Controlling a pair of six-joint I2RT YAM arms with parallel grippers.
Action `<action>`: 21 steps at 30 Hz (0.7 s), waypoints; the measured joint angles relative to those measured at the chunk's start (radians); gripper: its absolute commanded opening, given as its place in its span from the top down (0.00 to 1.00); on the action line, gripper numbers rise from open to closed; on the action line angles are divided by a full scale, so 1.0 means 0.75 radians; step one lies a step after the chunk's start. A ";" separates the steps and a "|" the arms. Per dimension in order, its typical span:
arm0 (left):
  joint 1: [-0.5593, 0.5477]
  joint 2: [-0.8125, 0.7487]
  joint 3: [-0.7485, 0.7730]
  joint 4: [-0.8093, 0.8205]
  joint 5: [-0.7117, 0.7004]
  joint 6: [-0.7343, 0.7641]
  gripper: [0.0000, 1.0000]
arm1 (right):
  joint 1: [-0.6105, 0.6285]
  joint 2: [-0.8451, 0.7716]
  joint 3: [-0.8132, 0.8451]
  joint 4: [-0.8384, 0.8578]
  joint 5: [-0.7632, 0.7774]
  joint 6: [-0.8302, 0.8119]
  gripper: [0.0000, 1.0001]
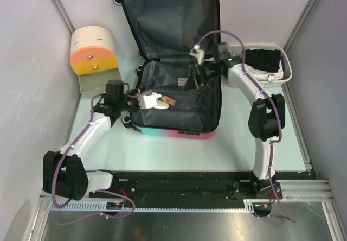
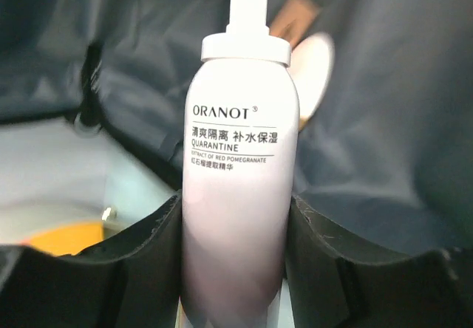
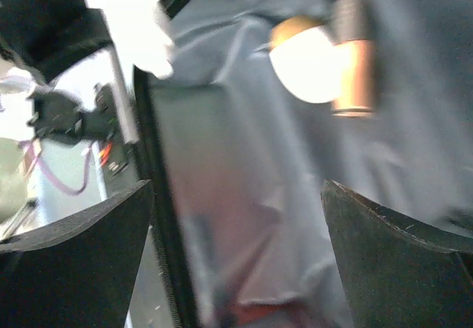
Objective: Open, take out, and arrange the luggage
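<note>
Top external view has the luggage (image 1: 187, 113) lying open in the middle of the table (image 1: 162, 154). Its lid (image 1: 173, 24) is thrown back toward the far side, the dark grey lining of both halves shows, and the pink-and-teal shell edge faces my bases. My left gripper (image 1: 140, 100) sits at the left rim of the near half. Its fingers (image 2: 148, 261) are clamped on a white spray bottle (image 2: 240, 165) marked ORANOT, nozzle pointing in over the lining. Just past the bottle lie a round white item (image 2: 314, 73) and a brownish tube (image 2: 295, 14). My right gripper (image 1: 191, 79) hangs over the same half near the hinge, jaws spread wide with only lining between them. A white basin (image 1: 289, 68) stands to the right of the case, and a cream-and-orange drawer box (image 1: 95, 48) to its left.
</note>
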 measured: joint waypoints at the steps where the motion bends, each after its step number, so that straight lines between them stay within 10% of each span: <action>1: 0.054 0.008 0.036 -0.020 0.006 0.002 1.00 | -0.037 -0.005 0.000 0.028 0.027 0.009 0.00; 11: 0.568 0.415 0.476 -0.033 -0.018 0.052 0.93 | -0.209 -0.080 -0.060 0.129 0.156 0.050 0.00; 21: 0.645 0.785 0.761 -0.048 -0.158 0.149 0.92 | -0.175 -0.131 -0.119 0.111 0.161 0.003 0.00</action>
